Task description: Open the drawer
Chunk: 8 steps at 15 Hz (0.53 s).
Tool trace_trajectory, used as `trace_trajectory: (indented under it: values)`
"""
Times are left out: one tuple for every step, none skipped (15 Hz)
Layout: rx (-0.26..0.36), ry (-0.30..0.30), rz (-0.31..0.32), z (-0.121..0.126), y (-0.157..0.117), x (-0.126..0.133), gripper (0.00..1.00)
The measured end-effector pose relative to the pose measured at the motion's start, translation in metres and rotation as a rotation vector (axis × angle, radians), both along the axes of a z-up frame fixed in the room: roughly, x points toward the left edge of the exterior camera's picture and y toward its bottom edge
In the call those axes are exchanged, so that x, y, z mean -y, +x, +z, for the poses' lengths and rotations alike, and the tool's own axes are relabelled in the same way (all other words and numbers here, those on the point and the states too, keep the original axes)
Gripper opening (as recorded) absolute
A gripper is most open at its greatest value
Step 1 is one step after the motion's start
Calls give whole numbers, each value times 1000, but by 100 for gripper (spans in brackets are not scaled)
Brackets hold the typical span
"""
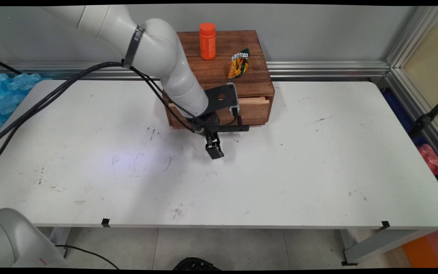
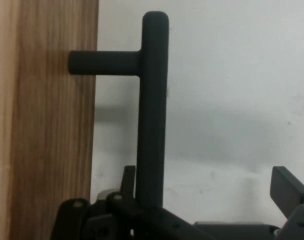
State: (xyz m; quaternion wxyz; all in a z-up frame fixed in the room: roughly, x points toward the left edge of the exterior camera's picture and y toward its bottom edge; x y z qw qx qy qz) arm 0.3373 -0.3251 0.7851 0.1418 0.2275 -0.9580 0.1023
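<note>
The jaws stand apart astride the black handle point(image 2: 154, 115) of the drawer point(image 2: 51, 125), the bar close beside one finger point(image 2: 129, 181), well off-centre, low over the bench point(image 1: 280, 171).

A white table point(image 1: 318, 171) is marked with dark scuffs. A brown wooden box point(image 1: 249, 82) is set at its back edge.

grey wall point(image 1: 318, 30) behind white table point(image 1: 280, 182) (scuffed), aluminium framing point(image 1: 325, 69), tiled floor point(image 1: 242, 247).

Glossy white jointed arm point(image 1: 173, 64), black cables point(image 1: 51, 91), black band, black two-finger pincer point(image 1: 214, 149)
</note>
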Motion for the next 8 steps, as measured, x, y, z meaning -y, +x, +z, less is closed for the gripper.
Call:
trace_trajectory:
  values:
    - [0, 2, -4, 0, -1, -3, 100]
    - [-1, 3, -6, 0, -2, -5, 100]
    - [-1, 6, -11, 1, -3, -10, 100]
    - [-2, 9, -13, 1, -4, -12, 100]
    - [-4, 13, -18, 2, -6, -17, 100]
    - [-4, 16, -21, 2, -8, -20, 100]
    - [-7, 20, -22, 2, -10, -25, 100]
    - [-8, 22, -22, 2, -11, -28, 100]
